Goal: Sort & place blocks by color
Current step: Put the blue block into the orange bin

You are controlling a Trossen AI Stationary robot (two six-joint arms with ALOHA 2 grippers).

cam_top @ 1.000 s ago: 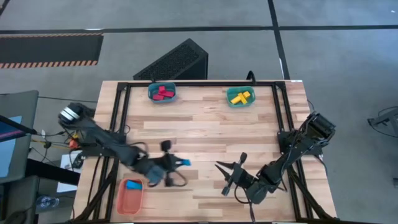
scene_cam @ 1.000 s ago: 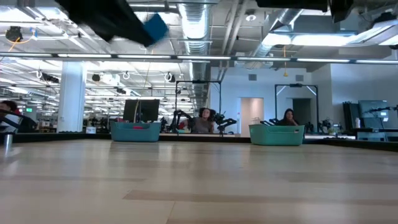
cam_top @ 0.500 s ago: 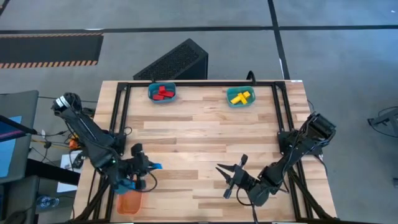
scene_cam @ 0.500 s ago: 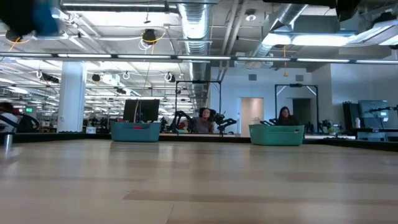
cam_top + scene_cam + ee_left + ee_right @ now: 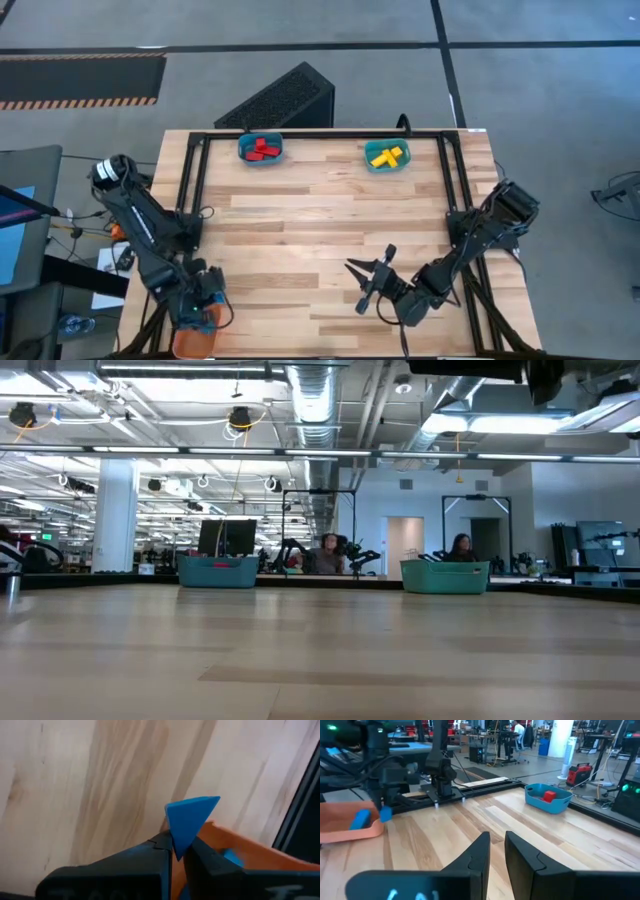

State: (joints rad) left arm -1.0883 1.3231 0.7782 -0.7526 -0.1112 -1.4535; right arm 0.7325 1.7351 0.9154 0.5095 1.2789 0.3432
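Blue block (image 5: 189, 820) pinched between closed left gripper (image 5: 177, 851) fingers, orange bin (image 5: 235, 851) just beyond at 4 o'clock.

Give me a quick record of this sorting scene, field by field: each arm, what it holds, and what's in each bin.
left pincer: shut on a blue block, at the orange bin on the table's near-left corner
right pincer: open, holding nothing, over the table's near middle
orange bin contents: one blue bar
left teal bin: red blocks
right teal bin: yellow blocks
loose blocks on table: none seen
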